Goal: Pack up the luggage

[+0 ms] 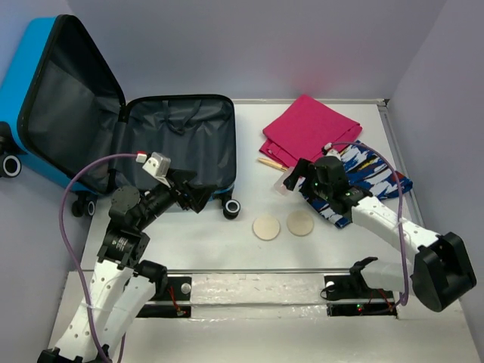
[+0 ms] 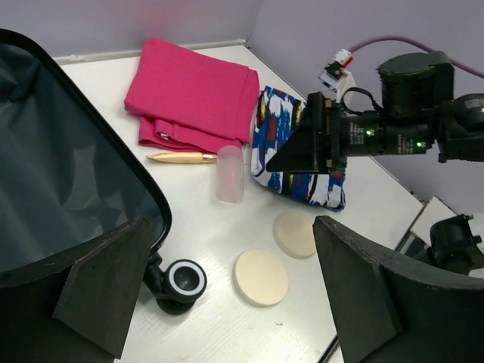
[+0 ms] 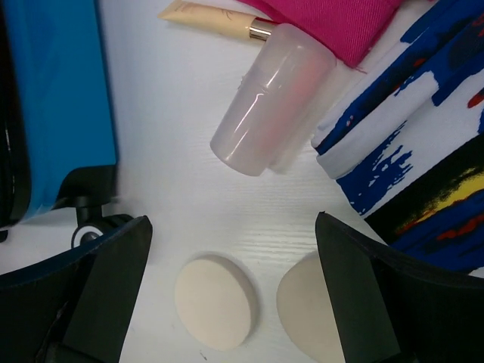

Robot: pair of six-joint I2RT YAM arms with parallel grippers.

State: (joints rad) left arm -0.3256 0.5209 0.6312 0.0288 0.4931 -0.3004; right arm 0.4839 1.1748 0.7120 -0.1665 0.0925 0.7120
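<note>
The luggage (image 1: 181, 136) lay opened flat at the far left of the table (image 1: 333, 242). Its dark lining faced up and its blue lid leaned back against the left wall.

The left gripper (image 2: 231, 234) hung at the suitcase's near right corner with its fingers spread wide and nothing between them. Seen from that wrist, the grey lining filled the space off its left finger. A black-and-white wheel (image 2: 185, 280) sat just inside that finger, low on the table. Two round beige pads (image 2: 261, 277) lay ahead of it, between its fingers, and well apart from the case.

The right gripper (image 3: 233, 223) was likewise released and grasped nothing. It pointed down over a clear plastic bottle (image 3: 272, 98) lying on its side just beyond its fingertips. The bottle lay close to the edge of a blue-white patterned pouch (image 3: 408, 159), which ran past the right finger. Beyond the bottle lay a slim beige tube (image 3: 219, 19) with a gold band, against a folded pink cloth (image 1: 310, 128). The same two pads rested near this gripper's fingertips. The blue shell of the case and the same wheel stood off its left finger.
</note>
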